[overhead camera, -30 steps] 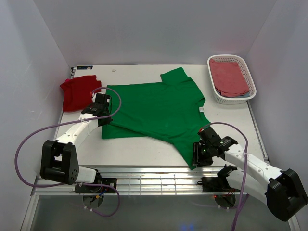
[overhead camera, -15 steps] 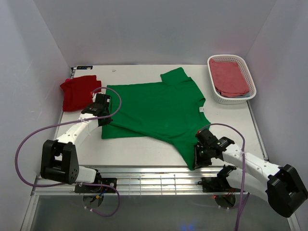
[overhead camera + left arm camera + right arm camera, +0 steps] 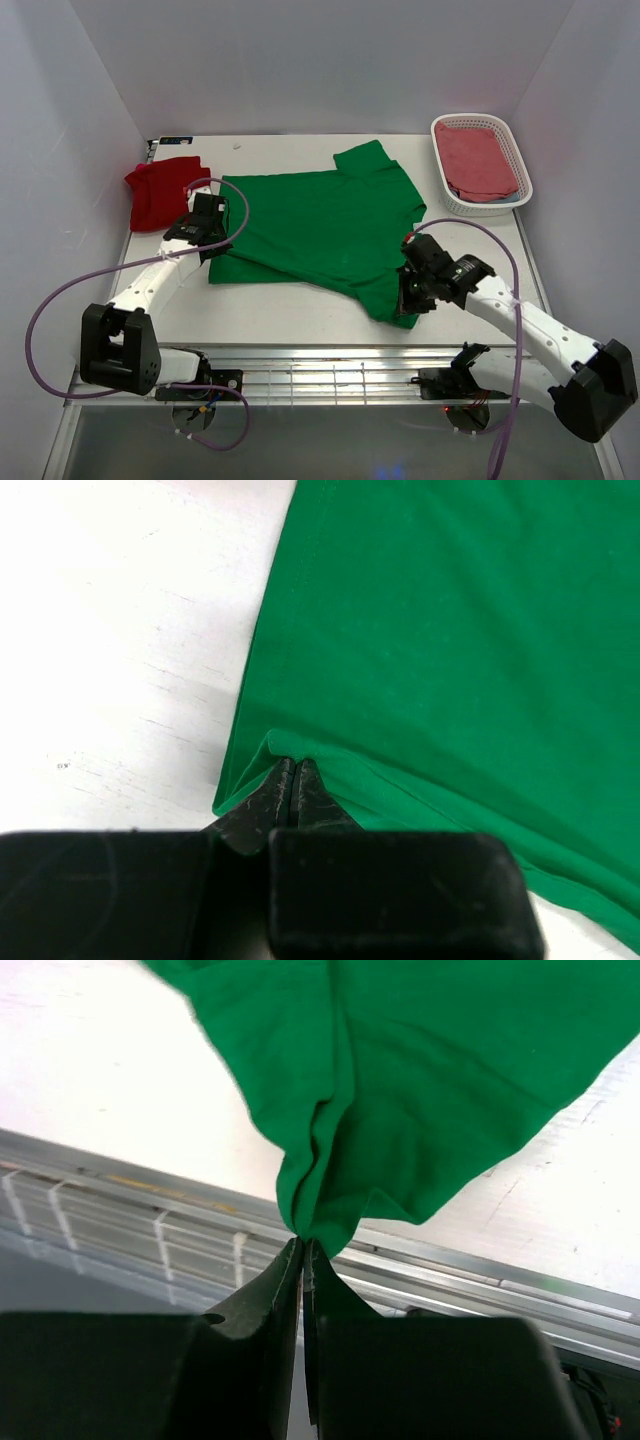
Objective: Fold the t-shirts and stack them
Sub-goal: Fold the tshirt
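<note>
The bright green t-shirt (image 3: 330, 225) lies spread across the middle of the table. My left gripper (image 3: 213, 256) is shut on its near left corner (image 3: 285, 750), lifting a small peak of cloth. On the right, my right gripper (image 3: 405, 305) is shut on the shirt's near right corner (image 3: 310, 1222) and holds it off the table, the fabric bunched at the fingertips. A deep red t-shirt (image 3: 160, 190) sits crumpled at the far left corner of the table, beyond the left arm.
A white basket (image 3: 444, 193) at the far right holds pink-red cloth (image 3: 478, 160). The table's near edge with its metal rail (image 3: 130, 1195) runs just under the right gripper. White walls enclose three sides.
My right gripper shut on the green shirt's near right corner, then rose and moved away from the table edge, pulling the corner with it. The left gripper stays shut and shifted slightly.
</note>
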